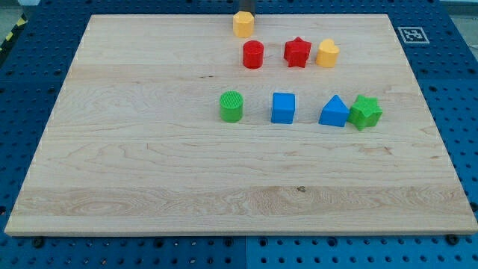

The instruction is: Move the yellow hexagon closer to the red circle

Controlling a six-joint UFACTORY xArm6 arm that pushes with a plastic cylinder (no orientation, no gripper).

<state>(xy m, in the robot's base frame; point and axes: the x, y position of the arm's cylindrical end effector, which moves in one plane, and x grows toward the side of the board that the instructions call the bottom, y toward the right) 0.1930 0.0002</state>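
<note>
The yellow hexagon (243, 24) is seen near the table's (149, 149) top edge, just above the red circle (253, 54) but apart. The tip (246, 13) is touching its far side; a short push remains.

Pale wooden board (149, 149) w/ darker grain streaks and a small dark knot, sitting on a blue pegboard table (22, 75) w/ rows of dark holes. Yellow hexagon (243, 24) is orange-ish yellow; dark rod's tip (246, 13) right above it. Red circle (253, 54) solid red, red star (297, 52) same shade. Yellow block (327, 54), shape unclear, matches the hexagon. Green cylinder (231, 106) bright green w/ fine ribbed lines on top; green star (365, 112) same green. Blue cube (283, 107) and blue triangle (334, 112) mid-blue. Black-and-white square marker (411, 34) at the view's top right; yellow-black striped tape (9, 36) at the view's top left.
</note>
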